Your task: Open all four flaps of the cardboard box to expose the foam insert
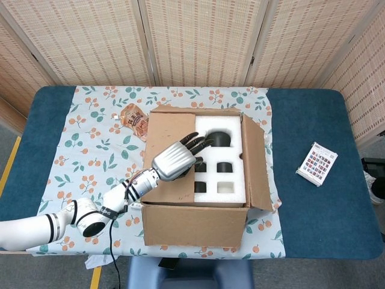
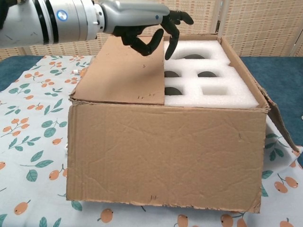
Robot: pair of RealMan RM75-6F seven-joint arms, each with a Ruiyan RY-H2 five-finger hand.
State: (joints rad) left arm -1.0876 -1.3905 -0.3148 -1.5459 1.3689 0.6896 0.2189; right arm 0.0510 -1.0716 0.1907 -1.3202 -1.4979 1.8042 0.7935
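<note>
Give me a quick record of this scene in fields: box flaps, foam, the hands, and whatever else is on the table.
box: cardboard box on the floral cloth
left flap: closed flap lies flat over the left part of the foam
right flap: right flap folded outward
foam insert: foam insert partly exposed, with dark cutouts
left hand: left hand above the closed flap's inner edge, fingers spread toward the foam, holding nothing
right hand: not in view
other items: snack packet left of the box; colourful card on the blue table
</note>
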